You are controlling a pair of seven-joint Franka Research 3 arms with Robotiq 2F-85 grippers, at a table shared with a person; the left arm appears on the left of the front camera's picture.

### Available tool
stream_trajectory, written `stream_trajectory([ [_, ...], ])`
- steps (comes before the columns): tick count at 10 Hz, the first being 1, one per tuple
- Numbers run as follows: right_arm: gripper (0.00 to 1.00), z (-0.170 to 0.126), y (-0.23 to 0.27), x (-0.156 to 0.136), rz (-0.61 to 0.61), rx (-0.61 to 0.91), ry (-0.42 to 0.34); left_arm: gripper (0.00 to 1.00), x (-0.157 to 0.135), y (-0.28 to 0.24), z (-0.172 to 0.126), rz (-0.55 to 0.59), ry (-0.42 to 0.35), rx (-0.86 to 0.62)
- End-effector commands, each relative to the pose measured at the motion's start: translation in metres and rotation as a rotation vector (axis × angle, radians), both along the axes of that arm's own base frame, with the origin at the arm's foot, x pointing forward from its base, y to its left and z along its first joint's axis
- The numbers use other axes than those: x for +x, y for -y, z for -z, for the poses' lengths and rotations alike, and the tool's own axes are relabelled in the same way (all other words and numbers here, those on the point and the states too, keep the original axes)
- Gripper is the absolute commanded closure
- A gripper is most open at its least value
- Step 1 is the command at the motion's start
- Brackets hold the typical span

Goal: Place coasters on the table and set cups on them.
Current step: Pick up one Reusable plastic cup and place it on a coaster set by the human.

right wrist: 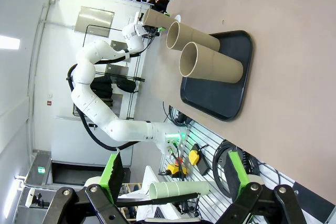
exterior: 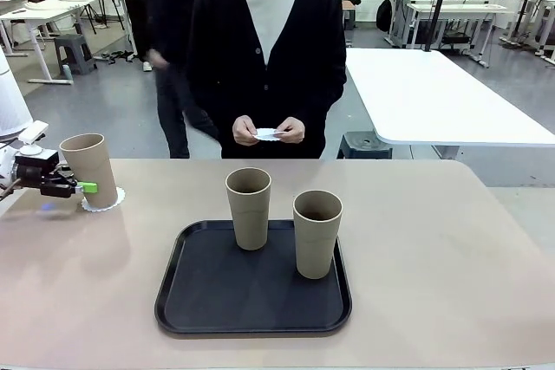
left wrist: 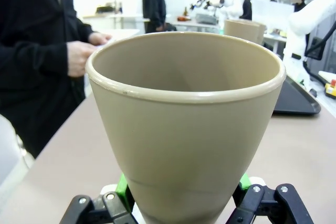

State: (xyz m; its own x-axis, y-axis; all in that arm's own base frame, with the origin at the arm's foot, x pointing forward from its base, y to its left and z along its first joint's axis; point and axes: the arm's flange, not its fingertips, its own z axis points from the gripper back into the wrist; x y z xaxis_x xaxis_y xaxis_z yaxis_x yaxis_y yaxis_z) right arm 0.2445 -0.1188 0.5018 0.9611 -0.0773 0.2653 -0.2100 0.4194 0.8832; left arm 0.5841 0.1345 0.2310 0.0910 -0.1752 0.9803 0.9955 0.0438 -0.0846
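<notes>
At the table's (exterior: 451, 240) far left, my left gripper (exterior: 85, 186) is shut on the lower part of a tan cup (exterior: 90, 169), whose base rests on a white coaster (exterior: 107, 200). In the left wrist view that cup (left wrist: 184, 129) rises between the green pads (left wrist: 123, 186) of the left gripper (left wrist: 181, 205). Two more cups (exterior: 249, 207) (exterior: 316, 232) stand upright on the black tray (exterior: 217, 296). The person holds another coaster (exterior: 268, 134) in both hands. My right gripper (right wrist: 176, 182) hangs open and holds nothing, high off the table, looking over the tray (right wrist: 233, 90) and its cups (right wrist: 210, 66) (right wrist: 191, 36).
The person stands at the far edge, hands (exterior: 290, 132) just above it. The black tray sits near the front middle. Bare tabletop lies to the right of the tray and between tray and left cup. A white table (exterior: 434, 93) stands behind on the right.
</notes>
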Motion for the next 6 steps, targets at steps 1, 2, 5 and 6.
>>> stream_trajectory([
  [1,0.00,-0.0001,0.0003,0.0008,-0.001,0.011,0.005,0.16,-0.0030,-0.0025,-0.0023,0.028,0.035,-0.010],
  [2,0.00,-0.0001,0.0003,0.0008,-0.001,0.011,0.005,0.16,-0.0028,-0.0027,-0.0018,0.029,0.041,-0.007],
  [5,0.00,-0.0001,0.0003,0.0008,-0.001,0.011,0.005,0.16,-0.0020,-0.0031,0.0002,0.037,0.047,0.001],
  [6,0.00,-0.0001,0.0003,0.0008,-0.001,0.011,0.005,0.16,-0.0026,-0.0026,0.0023,0.044,0.049,0.008],
])
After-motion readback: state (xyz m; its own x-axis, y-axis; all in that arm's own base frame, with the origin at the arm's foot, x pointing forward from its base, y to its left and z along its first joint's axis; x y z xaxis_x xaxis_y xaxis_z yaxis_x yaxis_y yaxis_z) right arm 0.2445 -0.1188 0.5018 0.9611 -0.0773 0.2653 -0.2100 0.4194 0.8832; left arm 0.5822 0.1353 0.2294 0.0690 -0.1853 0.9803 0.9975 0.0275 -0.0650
